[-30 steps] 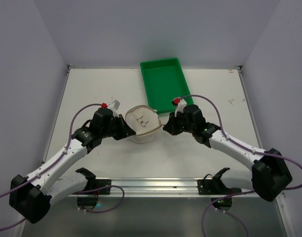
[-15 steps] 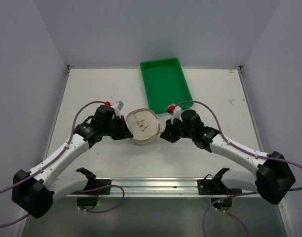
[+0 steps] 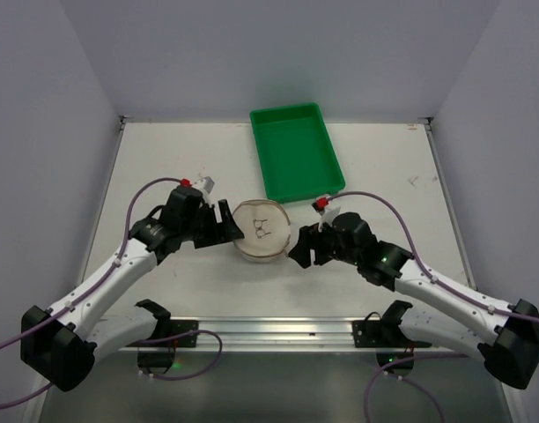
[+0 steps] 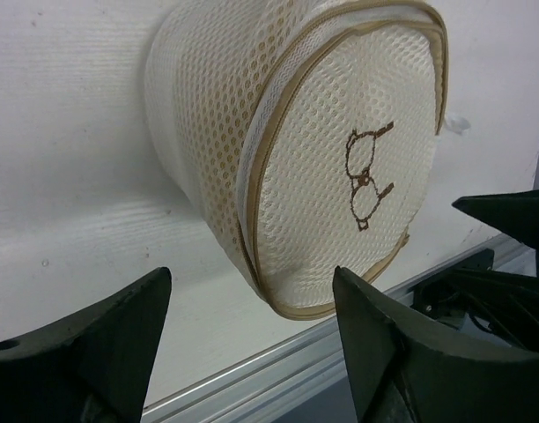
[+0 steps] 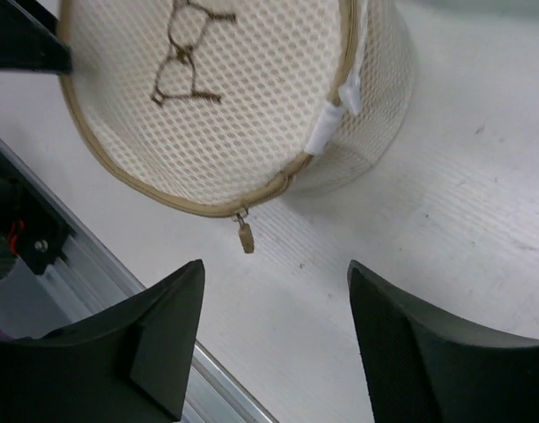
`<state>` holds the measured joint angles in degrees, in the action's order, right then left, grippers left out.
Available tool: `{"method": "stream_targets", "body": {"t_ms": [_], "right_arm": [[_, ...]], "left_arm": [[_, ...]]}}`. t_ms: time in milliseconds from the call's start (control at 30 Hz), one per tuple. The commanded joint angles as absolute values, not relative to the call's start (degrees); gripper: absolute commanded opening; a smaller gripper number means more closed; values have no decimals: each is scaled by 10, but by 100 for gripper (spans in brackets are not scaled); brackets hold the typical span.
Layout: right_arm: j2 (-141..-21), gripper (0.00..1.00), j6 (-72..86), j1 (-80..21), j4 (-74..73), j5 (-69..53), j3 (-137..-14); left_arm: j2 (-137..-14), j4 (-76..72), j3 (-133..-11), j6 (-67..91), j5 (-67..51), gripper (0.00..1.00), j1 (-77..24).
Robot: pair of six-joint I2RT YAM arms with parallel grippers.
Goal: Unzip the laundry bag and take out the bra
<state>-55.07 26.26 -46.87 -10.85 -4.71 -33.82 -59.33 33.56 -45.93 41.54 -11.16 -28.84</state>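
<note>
1. The left hand (image 3: pixel 229 220) is at the bag's 9 o'clock. Its fingers are apart and empty, and it sits just beside the mesh wall without touching it.
2. The laundry bag (image 3: pixel 261 231) sits mid-surface (image 3: pixel 164 167), lid up. A green tray (image 3: pixel 296 154) lies at its 1 o'clock, near but apart, and a metal rail (image 3: pixel 269 328) runs along the near edge at 6 o'clock. Nothing stands between either hand and the bag.
3. The right hand (image 3: pixel 298 251) is at the bag's 4 o'clock, with its fingers spread and nothing between them.
4. A second ago both hands pressed against the bag from 9 and 3 o'clock, and the lid edge looked bent. Both have since backed off — the right swinging round to 4 o'clock — and the lid now reads round and flat.
5. Only the right wrist view shows the zipper pull (image 5: pixel 245 233) dangling from the tan rim, with a white tag (image 5: pixel 335 119) on the wall. The left wrist view shows the brown emblem (image 4: pixel 366 176) and the zip shut along that side. The tray appears from above, and its edge at the top of the right wrist view.
</note>
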Motion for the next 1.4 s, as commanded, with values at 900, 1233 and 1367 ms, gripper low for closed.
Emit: {"method": "stream_targets", "body": {"t_ms": [900,1233,1367], "right_arm": [[-975,80,176,-692,-205,315,-847],[-1053,46,217,-696,-276,388,-896],[-1047,15,221,-696,-273,391,-882]], "left_arm": [[-597,261,-413,360,-35,66,-85],[-597,238,-375,359,-88,66,-84],[-600,232,-376,358,-112,66,-84]]}}
